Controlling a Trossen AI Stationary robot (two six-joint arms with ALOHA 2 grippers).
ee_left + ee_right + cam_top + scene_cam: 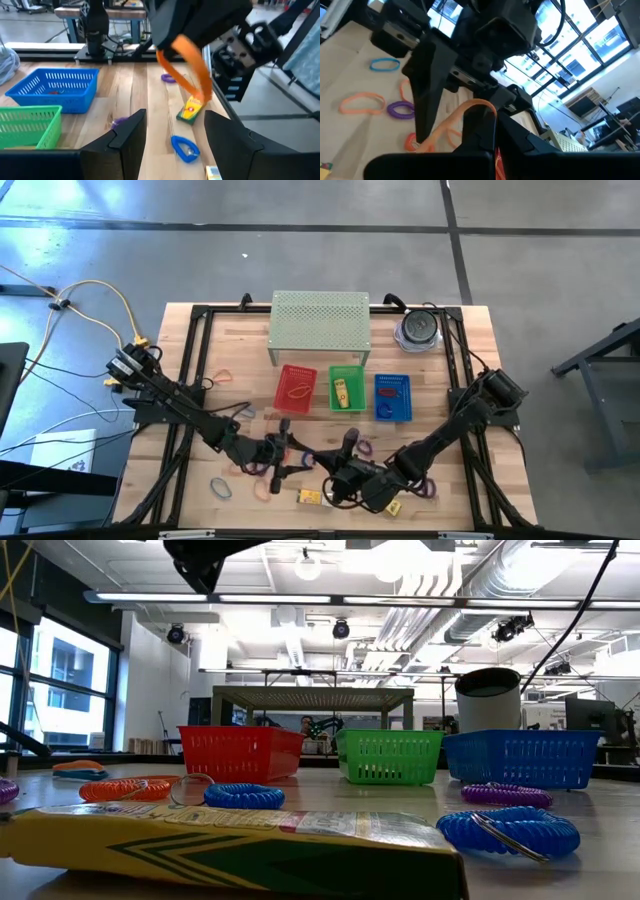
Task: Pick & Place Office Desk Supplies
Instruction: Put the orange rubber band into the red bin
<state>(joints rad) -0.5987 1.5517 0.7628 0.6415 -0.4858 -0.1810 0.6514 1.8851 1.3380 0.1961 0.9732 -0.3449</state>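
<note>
My right gripper (348,450) hovers over the near middle of the table, shut on a flat orange rubber band (186,67). My left gripper (283,448) is just to its left, open, with its fingers (125,137) pointing at the band and touching nothing. Loose loops lie on the wood around them: a blue one (184,148), purple ones (168,78) and an orange one (362,102). A yellow box (191,109) lies flat on the near side of the band, another (310,497) near the front edge, and a third (342,392) inside the green basket (347,388). My right gripper holds the orange band by its upper bend (477,104), pinched between the two fingers. The band hangs below the fingers as a slack loop (200,87), lifted clear of the table. The gripper's own body hides the pads in the left wrist view.
A red basket (295,387), the green one and a blue basket (393,396) stand in a row at mid-table. Behind them is a perforated green stand (320,325) and a round container (418,328). A blue coil (510,830) and the long yellow box (230,840) lie by the near edge.
</note>
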